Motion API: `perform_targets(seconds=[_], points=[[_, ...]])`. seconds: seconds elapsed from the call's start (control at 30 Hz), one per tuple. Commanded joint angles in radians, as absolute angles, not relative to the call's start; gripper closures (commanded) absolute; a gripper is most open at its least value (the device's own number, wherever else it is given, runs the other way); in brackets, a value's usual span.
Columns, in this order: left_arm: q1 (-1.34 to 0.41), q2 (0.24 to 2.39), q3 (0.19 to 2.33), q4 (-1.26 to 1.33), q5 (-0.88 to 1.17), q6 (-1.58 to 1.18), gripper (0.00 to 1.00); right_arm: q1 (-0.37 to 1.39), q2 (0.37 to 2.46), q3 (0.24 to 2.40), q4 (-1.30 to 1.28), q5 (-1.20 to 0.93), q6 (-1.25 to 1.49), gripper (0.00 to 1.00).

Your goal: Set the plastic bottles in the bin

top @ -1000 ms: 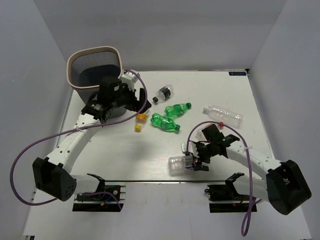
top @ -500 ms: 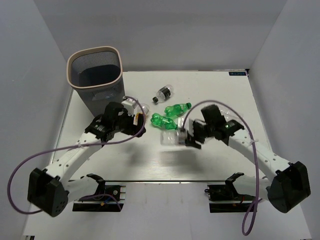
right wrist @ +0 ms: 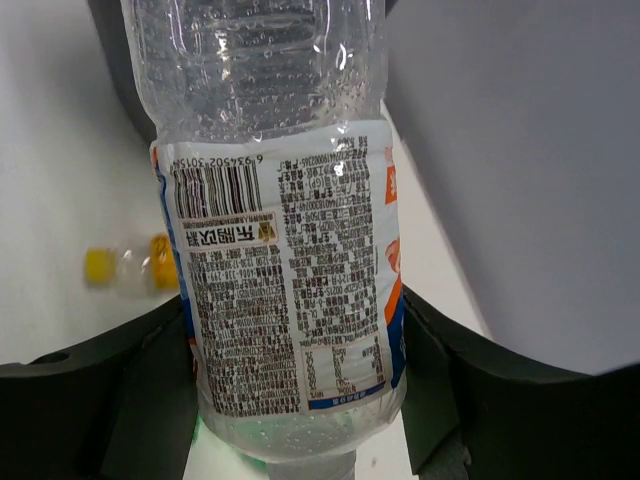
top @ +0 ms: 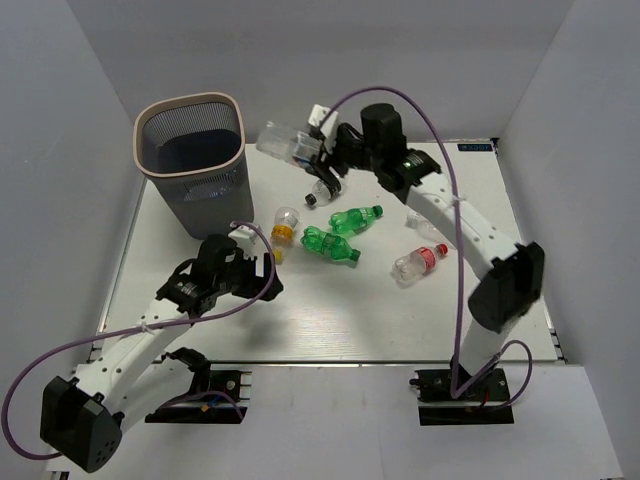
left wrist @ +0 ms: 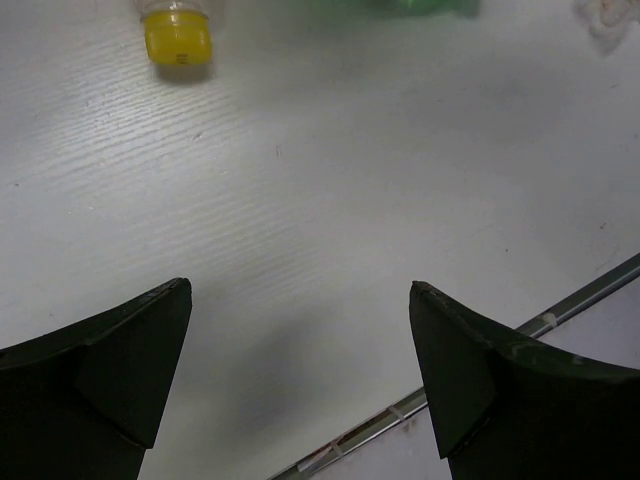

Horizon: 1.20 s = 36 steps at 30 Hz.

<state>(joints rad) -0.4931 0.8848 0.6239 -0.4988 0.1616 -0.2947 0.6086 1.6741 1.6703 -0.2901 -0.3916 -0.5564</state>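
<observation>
Right wrist: my right claw [right wrist: 295,400] pinches a clear labelled bottle [right wrist: 285,250] between its fingers. My left claw [left wrist: 300,290] hangs spread above the counter [left wrist: 330,170].

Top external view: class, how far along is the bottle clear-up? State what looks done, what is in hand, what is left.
Done: unclear; the bin is too dark inside to read. In hand: right fingers grip a labelled clear bottle raised beside the bin. Left: at least two green bottles, a black-capped bottle, an orange-capped bottle and a red-capped bottle on the table; left fingers open, empty.
</observation>
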Motion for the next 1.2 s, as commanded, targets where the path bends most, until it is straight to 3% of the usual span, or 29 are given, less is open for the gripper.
perform_targets(seconds=[0.0, 0.13, 0.2, 0.4, 0.5, 0.67, 0.83, 0.9, 0.93, 0.97, 1.0, 1.03, 1.17], points=[[-0.497, 0.861, 0.621, -0.5, 0.192, -0.325, 0.01, 0.655, 1.782, 1.884, -0.121, -0.403, -0.496, 0.9], [-0.506, 0.85, 0.621, -0.509, 0.192, -0.334, 0.01, 0.693, 1.955, 2.179, -0.046, -0.382, -0.447, 0.9], [-0.506, 0.85, 0.612, -0.509, 0.192, -0.334, 0.01, 0.71, 1.992, 2.227, -0.012, -0.383, -0.425, 0.9], [-0.506, 0.888, 0.601, -0.477, 0.202, -0.334, 0.01, 0.762, 2.02, 2.088, 0.452, -0.477, -0.268, 0.87], [-0.506, 0.9, 0.601, -0.468, 0.202, -0.334, 0.01, 0.781, 2.118, 2.143, 0.636, -0.503, -0.143, 0.83], [-0.506, 0.9, 0.601, -0.477, 0.202, -0.325, 0.01, 0.824, 2.344, 2.399, 0.62, -0.494, -0.098, 0.77], [-0.506, 0.9, 0.601, -0.477, 0.213, -0.325, 0.01, 0.853, 2.375, 2.376, 0.675, -0.463, -0.106, 0.75], [-0.506, 0.9, 0.601, -0.477, 0.213, -0.325, 0.01, 0.861, 2.39, 2.378, 0.681, -0.424, -0.103, 0.63], [-0.506, 0.91, 0.601, -0.477, 0.213, -0.325, 0.01, 0.861, 2.394, 2.376, 0.678, -0.413, -0.103, 0.52], [-0.506, 0.91, 0.601, -0.477, 0.213, -0.325, 0.01, 0.861, 2.405, 2.388, 0.673, -0.411, -0.103, 0.26], [-0.506, 0.91, 0.601, -0.477, 0.213, -0.325, 0.01, 0.862, 2.41, 2.387, 0.663, -0.41, -0.104, 0.13], [-0.506, 0.92, 0.601, -0.477, 0.213, -0.325, 0.01, 0.859, 2.408, 2.387, 0.661, -0.41, -0.101, 0.1], [-0.506, 0.93, 0.601, -0.466, 0.202, -0.316, 0.01, 0.853, 2.393, 2.361, 0.658, -0.422, -0.092, 0.1]])
